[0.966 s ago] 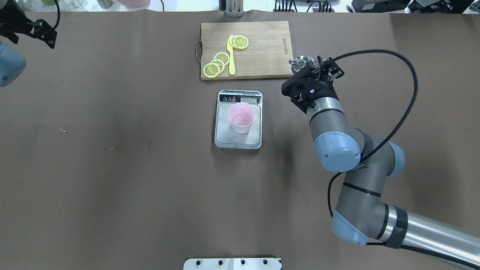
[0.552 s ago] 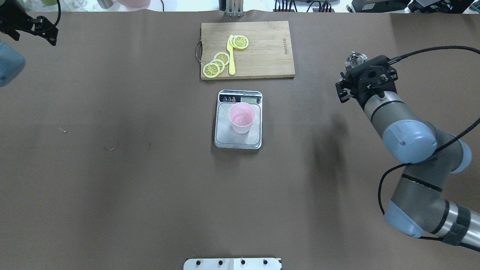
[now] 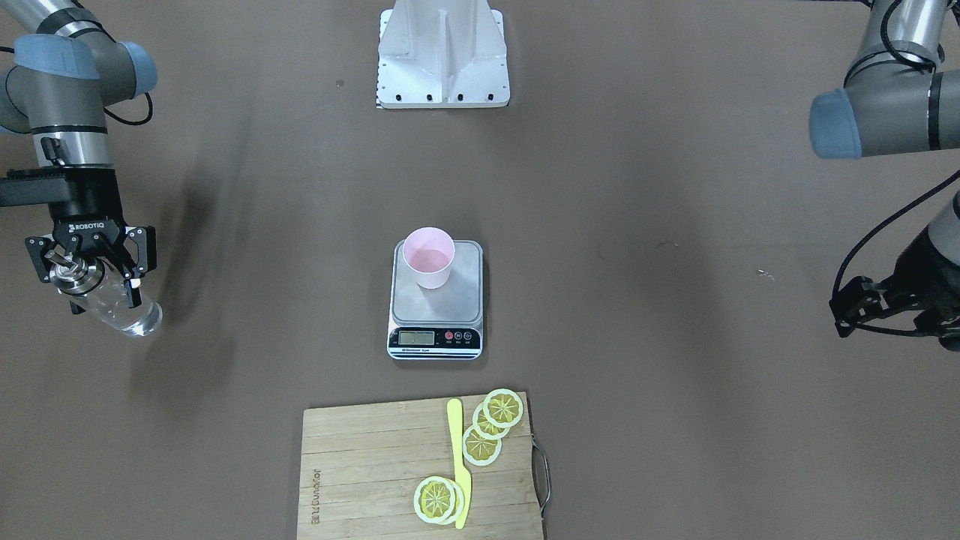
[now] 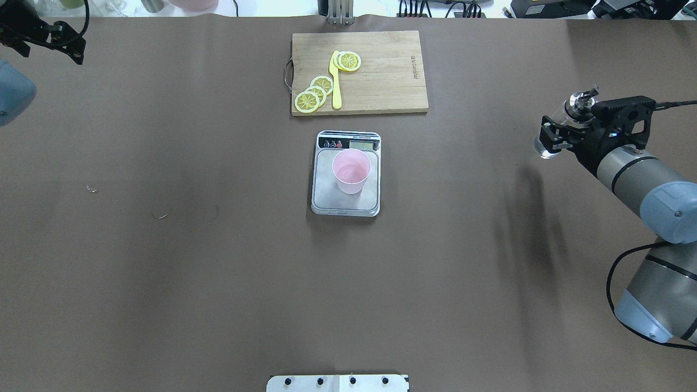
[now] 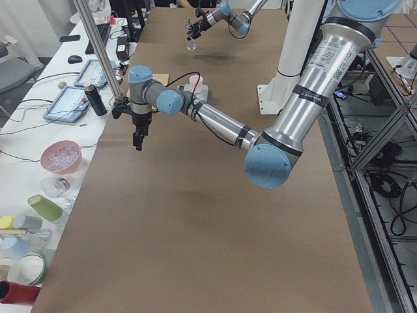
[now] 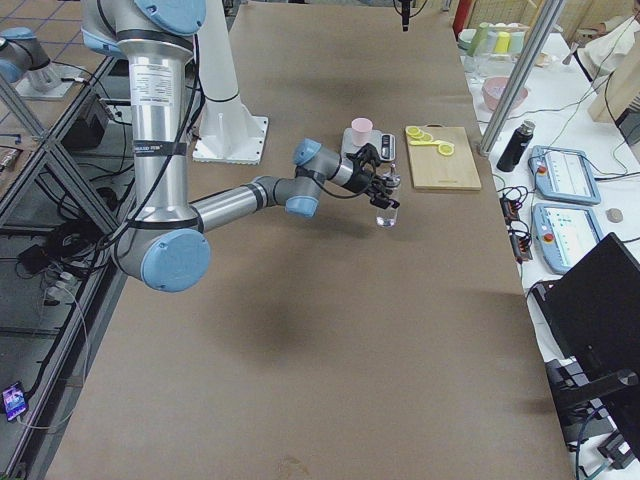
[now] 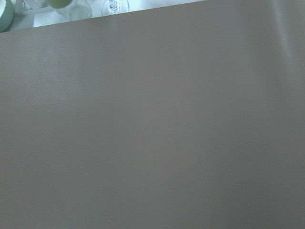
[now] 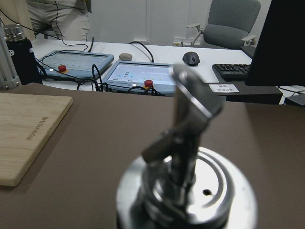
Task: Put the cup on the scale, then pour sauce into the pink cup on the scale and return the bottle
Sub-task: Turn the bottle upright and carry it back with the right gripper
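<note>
The pink cup (image 4: 351,170) stands upright on the scale (image 4: 326,204) at the table's middle; it also shows in the front-facing view (image 3: 427,259). My right gripper (image 4: 563,130) is shut on the body of the clear glass bottle (image 3: 124,307) and holds it a little above the table, far to the right of the scale. The bottle's metal cap and spout (image 8: 186,191) fill the right wrist view. My left gripper (image 4: 52,46) is open and empty at the far-left back corner, high off the table.
A wooden cutting board (image 4: 381,71) with lemon slices and a yellow knife (image 4: 336,81) lies behind the scale. Tablets and cups stand off the table's far edge. A white mount plate (image 4: 337,383) sits at the near edge.
My right arm has swung to the right with the bottle, from beside the cutting board's right end to the table's right side. Cup, scale and left arm stay put.
</note>
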Action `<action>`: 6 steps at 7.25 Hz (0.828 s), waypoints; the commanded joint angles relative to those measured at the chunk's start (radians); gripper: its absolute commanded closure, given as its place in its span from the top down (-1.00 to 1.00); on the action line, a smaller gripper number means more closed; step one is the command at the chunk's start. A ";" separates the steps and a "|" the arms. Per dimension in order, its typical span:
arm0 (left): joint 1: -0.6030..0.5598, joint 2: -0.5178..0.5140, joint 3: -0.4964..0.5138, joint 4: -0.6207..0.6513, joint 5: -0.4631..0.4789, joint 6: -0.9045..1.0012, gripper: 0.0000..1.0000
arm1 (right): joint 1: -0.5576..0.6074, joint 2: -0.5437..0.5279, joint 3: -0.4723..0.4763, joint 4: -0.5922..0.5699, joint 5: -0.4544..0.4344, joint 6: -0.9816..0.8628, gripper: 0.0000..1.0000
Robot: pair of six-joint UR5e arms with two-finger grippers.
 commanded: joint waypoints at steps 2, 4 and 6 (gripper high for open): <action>0.002 0.003 0.001 -0.001 0.003 0.001 0.97 | 0.008 -0.003 -0.063 0.012 0.066 0.033 -1.00; 0.003 0.006 0.002 -0.003 0.005 0.001 0.97 | 0.007 -0.003 -0.051 -0.050 0.069 0.021 -1.00; 0.003 0.008 0.002 -0.005 0.005 0.001 0.97 | 0.008 -0.001 -0.048 -0.060 0.075 0.021 -1.00</action>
